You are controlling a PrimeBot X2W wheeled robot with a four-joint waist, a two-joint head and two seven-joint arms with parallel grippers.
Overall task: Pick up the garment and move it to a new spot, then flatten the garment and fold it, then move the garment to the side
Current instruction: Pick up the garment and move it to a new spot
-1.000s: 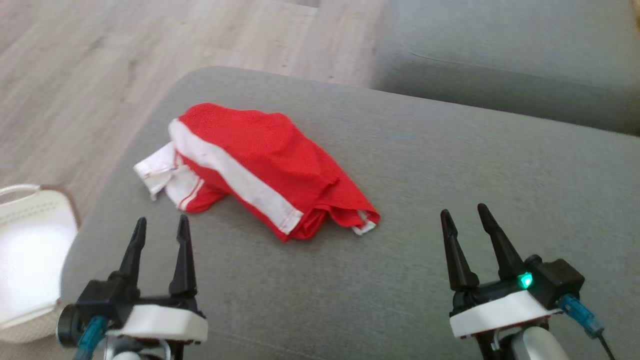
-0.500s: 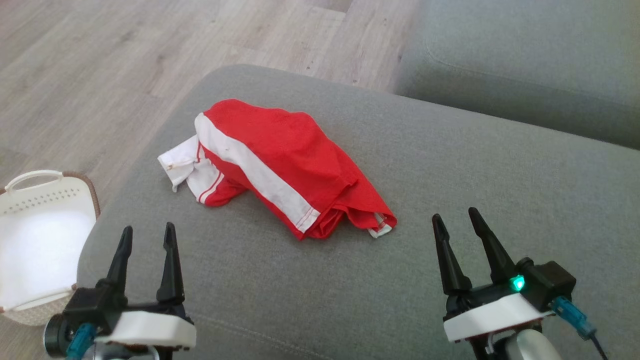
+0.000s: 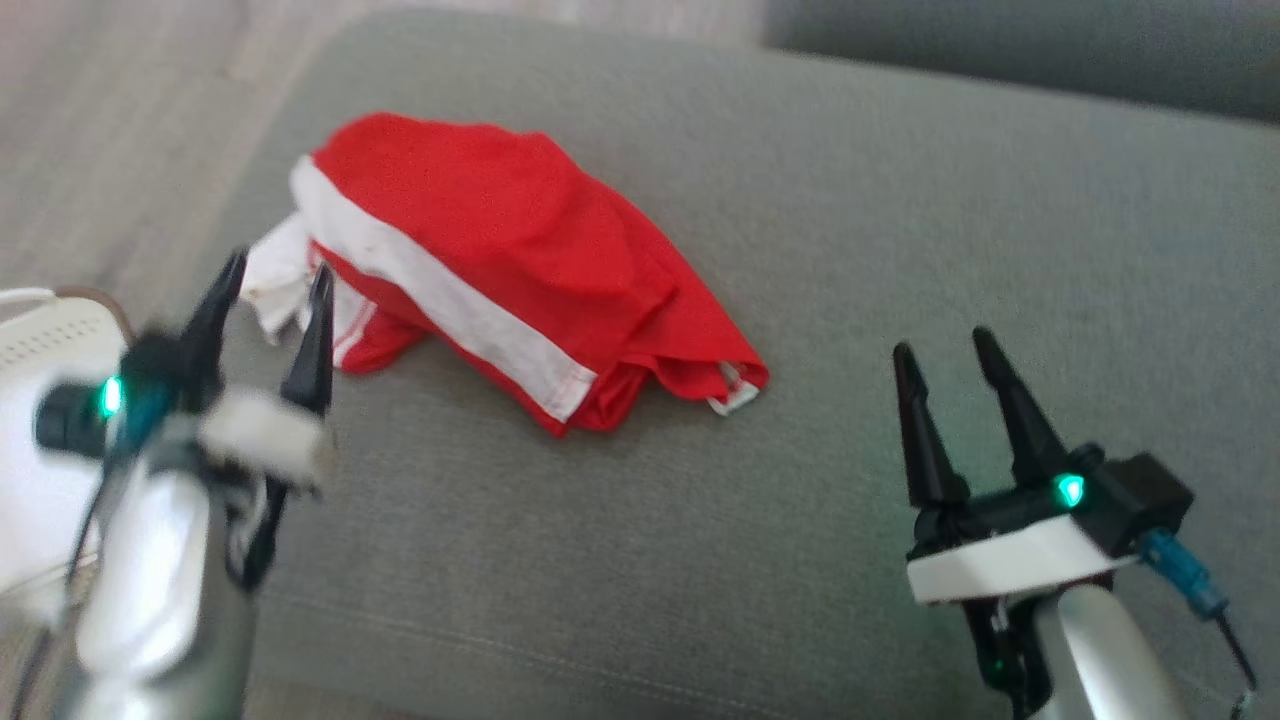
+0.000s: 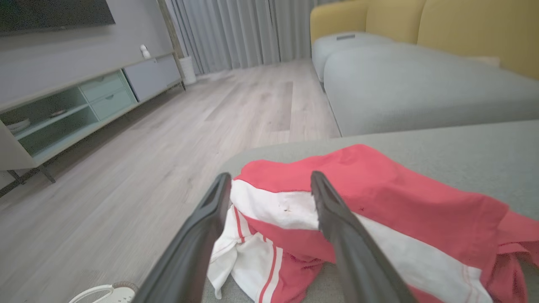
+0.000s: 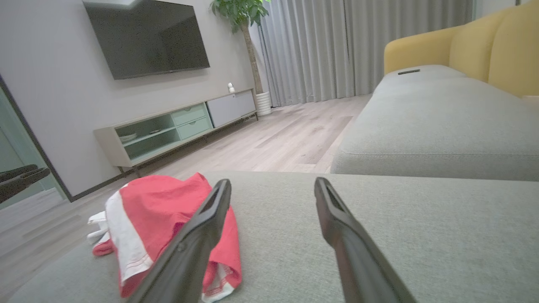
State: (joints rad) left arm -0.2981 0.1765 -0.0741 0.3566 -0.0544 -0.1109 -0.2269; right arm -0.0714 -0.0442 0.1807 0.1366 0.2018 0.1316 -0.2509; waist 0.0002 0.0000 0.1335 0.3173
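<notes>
Head view, left to right: a white basket (image 3: 40,340) sits off the cushion's left edge. Next, the left claw (image 3: 280,263) hovers with its fingers spread wide and nothing between them, tips just beside the garment's bunched white end. The garment (image 3: 480,230), red cloth with a white band, lies crumpled on the grey cushion (image 3: 900,180) near its far left corner. Toward the near right, the right claw (image 3: 944,341) stands wide open and empty too, well apart from the cloth. It looks light, soft and limp, so it should sag when lifted. The thicker white band or a hem corner seems the surest place to pinch.
</notes>
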